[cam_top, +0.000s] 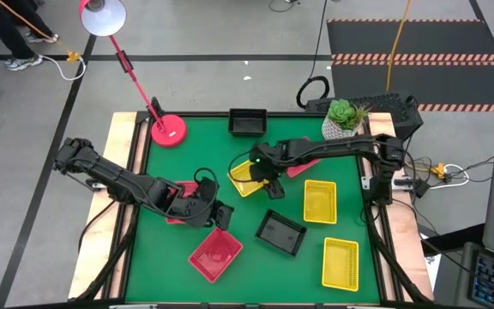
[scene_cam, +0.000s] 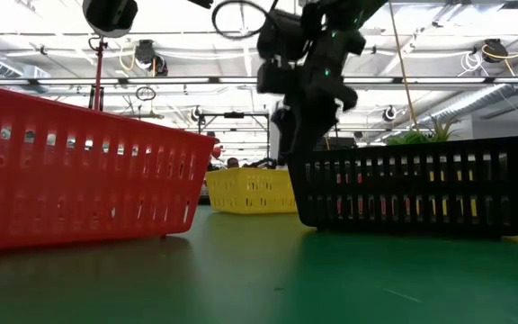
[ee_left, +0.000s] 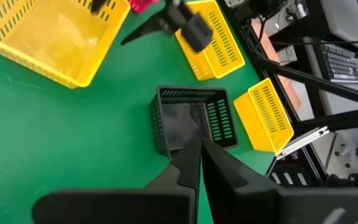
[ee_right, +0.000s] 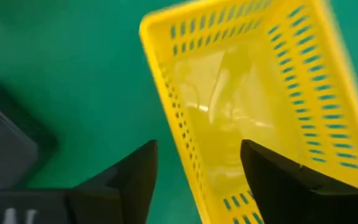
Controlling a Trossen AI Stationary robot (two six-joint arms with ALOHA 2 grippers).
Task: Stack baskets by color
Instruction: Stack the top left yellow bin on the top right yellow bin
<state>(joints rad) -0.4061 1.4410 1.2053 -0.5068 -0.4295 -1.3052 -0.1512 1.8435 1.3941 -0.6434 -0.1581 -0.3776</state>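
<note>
I am observing the right gripper (cam_top: pixel 264 182) working over the middle of the green table (cam_top: pixel 195 146), its claw spread wide. In the right wrist view its two fingers (ee_right: pixel 129 180) are straddling the near wall of a yellow basket (ee_right: pixel 253 106), one finger outside that wall and the other over the basket's floor; I cannot tell whether either finger is touching the plastic. From above, this same yellow basket (cam_top: pixel 245 177) is sitting tilted near the table's centre, partly under the right arm.

The left gripper (cam_top: pixel 221 215) is hanging over the left-centre of the table with its claw pressed together and pinching nothing. In the left wrist view its fingers (ee_left: pixel 188 165) are pointing toward a black basket (ee_left: pixel 194 118), which is lying on the mat beyond the fingertips, apart from them.

I am logging the other baskets as follows. A red basket (cam_top: pixel 215 253) is lying at the front edge, just left of that black basket (cam_top: pixel 281 233). Two more yellow baskets are resting on the right side, one (cam_top: pixel 319 201) behind the other (cam_top: pixel 340 262), well apart. A second black basket (cam_top: pixel 248 122) is sitting at the far edge. Another red basket (cam_top: pixel 178 199) is showing mostly hidden under the left arm. A red desk lamp base (cam_top: pixel 169 130) is standing at the far left corner, and a potted plant (cam_top: pixel 345 118) at the far right.
</note>
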